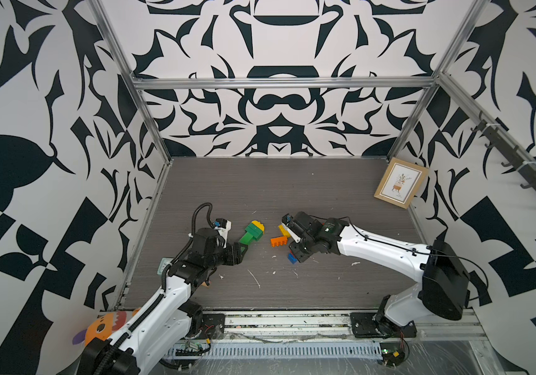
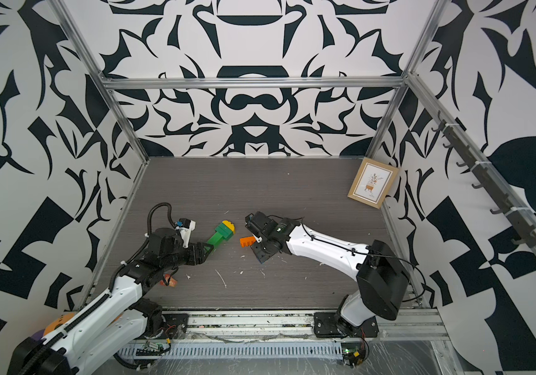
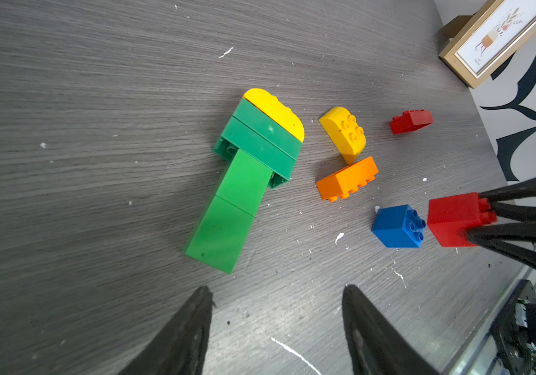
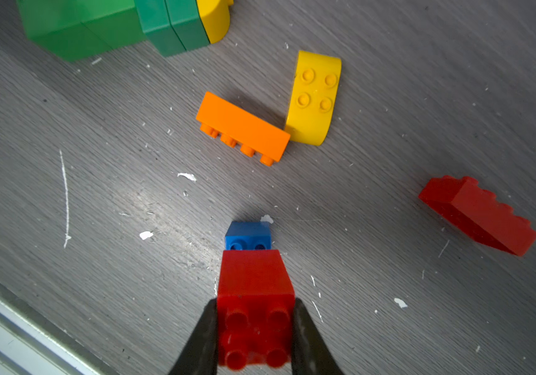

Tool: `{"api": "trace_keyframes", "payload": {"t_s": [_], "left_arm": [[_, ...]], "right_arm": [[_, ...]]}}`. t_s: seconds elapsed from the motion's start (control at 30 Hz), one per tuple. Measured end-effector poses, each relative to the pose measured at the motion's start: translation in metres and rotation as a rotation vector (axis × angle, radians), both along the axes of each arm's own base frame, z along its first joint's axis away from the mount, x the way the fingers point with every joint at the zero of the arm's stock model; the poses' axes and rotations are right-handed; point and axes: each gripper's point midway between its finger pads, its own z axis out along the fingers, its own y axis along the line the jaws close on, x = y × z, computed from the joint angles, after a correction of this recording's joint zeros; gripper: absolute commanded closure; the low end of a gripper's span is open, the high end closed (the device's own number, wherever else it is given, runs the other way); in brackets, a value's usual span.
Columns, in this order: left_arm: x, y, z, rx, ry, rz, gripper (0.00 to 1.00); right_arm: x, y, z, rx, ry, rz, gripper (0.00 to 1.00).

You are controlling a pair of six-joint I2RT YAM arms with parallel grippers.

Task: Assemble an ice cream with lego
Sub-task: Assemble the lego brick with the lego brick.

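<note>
A: Right gripper point(image 4: 255, 305): jaws closed on the red brick point(image 4: 253, 279), pinching its studded end. It sits in the table's nearer half, about midway between the side edges. Left gripper point(image 3: 276, 289): about half open, empty.

B: Rest of the lego?

A: Blue brick point(image 4: 248, 233) lies just beyond the red one; cannot tell if they touch. Then the orange brick point(image 4: 242, 125) on its side, with the yellow brick point(image 4: 317, 97) apparently touching its end. The long red brick point(image 4: 478, 214) is well apart, toward the right edge. The stack point(image 3: 247, 181), a green stem with a yellow cap, lies flat just ahead of the left jaws, not between them.

B: Risks?

A: My judgement: the grip is only on the stud end, so the red brick could pivot or pop out when pressed. A low swing could knock the blue brick. The stack is loose, so pushing a brick on would shove it along unless the left gripper holds it first. A tilted brick will not seat.

B: Surface, room?

A: Table point(image 1: 292, 188): dark grey wood grain, dotted with white flecks point(image 3: 339, 237) and scratches. Plush toy point(image 1: 101, 328) off the front left corner. Frame point(image 1: 400, 183) leans at the far right corner. Walls point(image 1: 279, 113): black-and-white pattern, aluminium posts.
</note>
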Motion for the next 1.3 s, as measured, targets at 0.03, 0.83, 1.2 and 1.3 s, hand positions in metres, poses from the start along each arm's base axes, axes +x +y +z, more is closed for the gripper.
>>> {"api": "trace_keyframes", "payload": {"t_s": [0.03,0.83,1.2,1.3], "left_arm": [[0.000,0.000,0.001,-0.002,-0.004,-0.001,0.32],[0.002,-0.001,0.008,-0.017,-0.031,0.001,0.10],[0.002,-0.001,0.005,-0.012,-0.021,0.001,0.01],[0.002,-0.001,0.005,-0.011,-0.020,0.002,0.01]], "right_arm": [[0.000,0.000,-0.001,-0.004,0.002,0.000,0.82],[-0.003,0.007,-0.014,-0.051,0.014,0.003,0.81],[-0.006,0.010,-0.018,-0.108,-0.011,0.014,0.86],[-0.006,0.011,-0.019,-0.112,-0.009,0.014,0.88]]}}
